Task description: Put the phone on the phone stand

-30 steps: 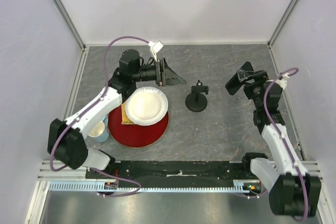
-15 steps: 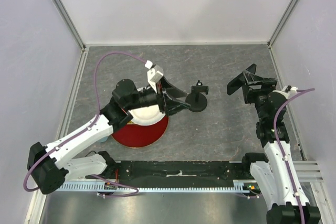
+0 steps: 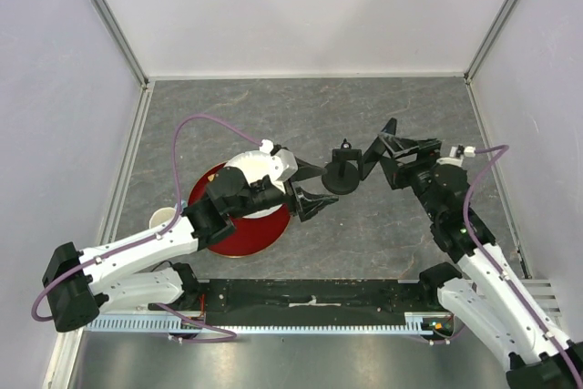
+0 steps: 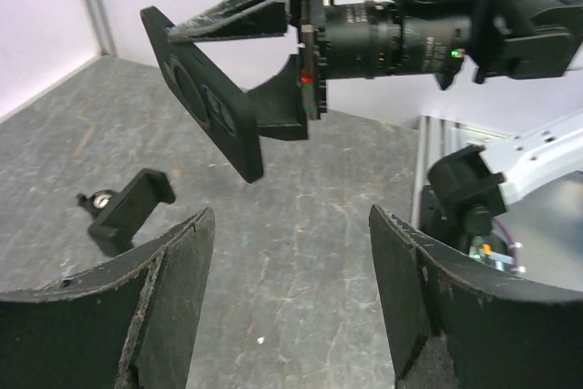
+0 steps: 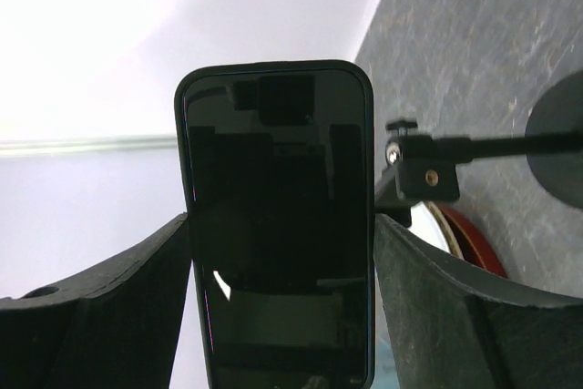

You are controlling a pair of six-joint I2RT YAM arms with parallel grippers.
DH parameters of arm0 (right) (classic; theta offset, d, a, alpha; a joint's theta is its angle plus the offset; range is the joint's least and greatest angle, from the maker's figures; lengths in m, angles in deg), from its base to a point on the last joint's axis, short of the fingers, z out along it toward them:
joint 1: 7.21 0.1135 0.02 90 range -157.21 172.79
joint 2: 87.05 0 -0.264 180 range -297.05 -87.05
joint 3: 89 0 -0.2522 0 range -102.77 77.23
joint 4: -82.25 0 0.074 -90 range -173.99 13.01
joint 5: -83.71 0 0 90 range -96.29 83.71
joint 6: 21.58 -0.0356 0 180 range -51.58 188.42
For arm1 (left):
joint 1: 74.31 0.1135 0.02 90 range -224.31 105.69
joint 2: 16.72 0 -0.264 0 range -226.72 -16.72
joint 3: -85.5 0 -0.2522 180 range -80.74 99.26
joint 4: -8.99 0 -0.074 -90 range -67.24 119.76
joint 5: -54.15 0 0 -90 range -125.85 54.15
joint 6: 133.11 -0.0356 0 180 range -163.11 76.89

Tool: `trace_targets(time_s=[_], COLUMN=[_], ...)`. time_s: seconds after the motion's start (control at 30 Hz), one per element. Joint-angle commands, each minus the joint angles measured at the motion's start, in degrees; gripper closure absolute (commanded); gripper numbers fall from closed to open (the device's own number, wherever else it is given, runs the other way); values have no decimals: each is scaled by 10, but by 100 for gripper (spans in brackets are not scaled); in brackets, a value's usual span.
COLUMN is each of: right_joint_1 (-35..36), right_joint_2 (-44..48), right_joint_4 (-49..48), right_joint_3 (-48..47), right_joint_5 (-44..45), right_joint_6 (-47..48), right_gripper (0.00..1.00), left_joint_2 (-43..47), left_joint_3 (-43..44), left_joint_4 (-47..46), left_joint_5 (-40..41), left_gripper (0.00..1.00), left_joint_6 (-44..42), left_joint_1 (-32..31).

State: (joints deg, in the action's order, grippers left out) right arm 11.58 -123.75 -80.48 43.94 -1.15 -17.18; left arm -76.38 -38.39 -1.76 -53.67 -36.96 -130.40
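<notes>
1. Phone (image 5: 278, 225) is sitting clamped in the right gripper (image 3: 383, 146). The jaws are pressing on its two long edges, and its glossy face is pointing at the right wrist camera.
2. I am seeing the phone held in the air above the grey table (image 3: 401, 225), around the middle of the surface and somewhat toward the far edge.
3. The phone stand (image 3: 342, 175) is standing upright on its disc base, just on the left-edge side of the phone.
4. From the left wrist view I am reading a clear gap between the phone and the stand's top clamp. The phone is hanging higher than the clamp and is tilted.
5. The left gripper (image 3: 319, 186) is hovering spread wide and gripping nothing, just beside the stand's base on its near-left side.
6. Toward the left edge I am noting a red plate (image 3: 241, 234), with a white plate (image 3: 248, 165) overlapping its far rim.
7. A pale cup (image 3: 162, 219) is sitting between the red plate and the left edge.
</notes>
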Motion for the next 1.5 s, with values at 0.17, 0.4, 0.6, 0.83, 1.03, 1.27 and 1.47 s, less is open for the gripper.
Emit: trace_targets(time_s=[0.17, 0.4, 0.6, 0.83, 1.03, 1.27, 1.47], right_joint_1=[186, 304, 356, 376, 376, 374, 374], right_joint_2=[-61, -104, -137, -137, -102, 15, 110], right_joint_4=[-135, -168, -186, -189, -149, 68, 221], right_joint_3=[-24, -51, -69, -71, -57, -83, -140], right_joint_5=[167, 269, 310, 312, 286, 262, 170], right_joint_6=[-43, -36, -26, -11, 139, 462, 657], right_gripper=[100, 100, 100, 100, 60, 2, 2], left_joint_2=[2, -2, -10, 2, 4, 8, 6], left_joint_3=[-32, -37, -27, -24, -8, 41, 99], left_joint_4=[-82, -85, -68, -60, -26, 60, 144], left_joint_5=[115, 171, 206, 226, 219, 166, 58], left_gripper=[20, 19, 27, 66, 98, 98, 98], left_joint_6=[-61, -85, -85, -80, -69, -34, -47], left_joint_1=[-17, -19, -19, -19, -19, -19, -17])
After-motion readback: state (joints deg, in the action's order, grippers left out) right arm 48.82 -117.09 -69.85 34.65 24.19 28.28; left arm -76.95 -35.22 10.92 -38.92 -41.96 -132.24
